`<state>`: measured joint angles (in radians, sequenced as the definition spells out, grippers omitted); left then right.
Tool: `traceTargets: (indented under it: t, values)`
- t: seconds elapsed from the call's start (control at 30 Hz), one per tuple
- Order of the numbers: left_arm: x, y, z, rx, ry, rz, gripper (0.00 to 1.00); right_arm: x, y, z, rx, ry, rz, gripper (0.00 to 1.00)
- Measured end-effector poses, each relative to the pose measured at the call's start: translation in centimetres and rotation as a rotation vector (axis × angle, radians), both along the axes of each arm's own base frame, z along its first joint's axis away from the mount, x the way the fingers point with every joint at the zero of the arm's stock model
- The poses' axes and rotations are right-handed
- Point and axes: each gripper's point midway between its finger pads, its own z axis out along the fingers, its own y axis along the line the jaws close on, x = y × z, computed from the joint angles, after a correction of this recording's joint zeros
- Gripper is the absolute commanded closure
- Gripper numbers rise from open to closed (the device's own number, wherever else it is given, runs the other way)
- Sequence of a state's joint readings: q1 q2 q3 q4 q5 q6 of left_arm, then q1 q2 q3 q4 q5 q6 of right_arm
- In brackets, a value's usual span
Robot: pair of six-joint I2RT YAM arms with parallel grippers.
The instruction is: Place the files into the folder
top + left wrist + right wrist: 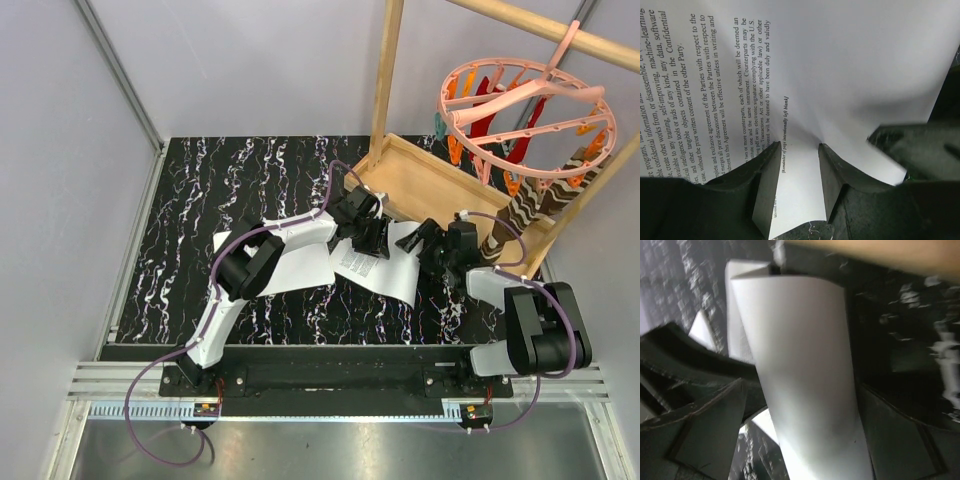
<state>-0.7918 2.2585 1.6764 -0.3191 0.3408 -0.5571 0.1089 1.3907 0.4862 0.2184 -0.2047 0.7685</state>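
from above, both arms meet at the middle of the black marbled table (190,220), over a printed sheet (372,274) that lies just in front of the wooden tray (440,182). the left gripper (365,238) is down on the sheet's far edge and the right gripper (432,245) is at its right end, where the paper curls up off the table. the white folder (298,272) lies flat just to the left of the sheet, partly under the left arm; whether the two overlap i cannot tell from here. a pink clip hanger (520,105) hangs over the tray from a wooden frame. the left wrist camera gives what the overhead view cannot: the print is legible, and the paper (840,60) puckers into a crease right ahead of the left gripper (797,147), whose fingers (765,190) stand slightly apart on it, so i cannot tell if they pinch it. the right gripper (910,145) is a dark blur beside them. the right wrist camera shows the sheet (800,350) bowed into a trough spanning the wide gap of the right gripper (802,385); held or merely cradled, i cannot tell.
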Motion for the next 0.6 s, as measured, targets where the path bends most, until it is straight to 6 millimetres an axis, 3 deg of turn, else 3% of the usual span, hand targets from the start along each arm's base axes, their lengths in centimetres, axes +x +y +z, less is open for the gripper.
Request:
traceTargets:
  t: [0.2, 0.33, 0.47, 0.6]
  values:
    - [0.0, -0.1, 0.0, -0.006, 0.006, -0.005, 0.57, -1.6, 3.6, 1.3, 0.164, -0.089, 0.183, 0.0]
    - [0.1, 0.0, 0.0, -0.018, 0.021, -0.009, 0.57, -2.5, 5.1, 4.1, 0.261, -0.169, 0.255, 0.0]
    - [0.1, 0.0, 0.0, -0.026, 0.028, -0.013, 0.57, -2.8, 5.5, 6.6, 0.317, -0.242, 0.256, 0.0]
    - [0.1, 0.0, 0.1, -0.027, 0.029, -0.013, 0.57, -3.1, 5.1, 7.3, 0.321, -0.249, 0.219, 0.0]
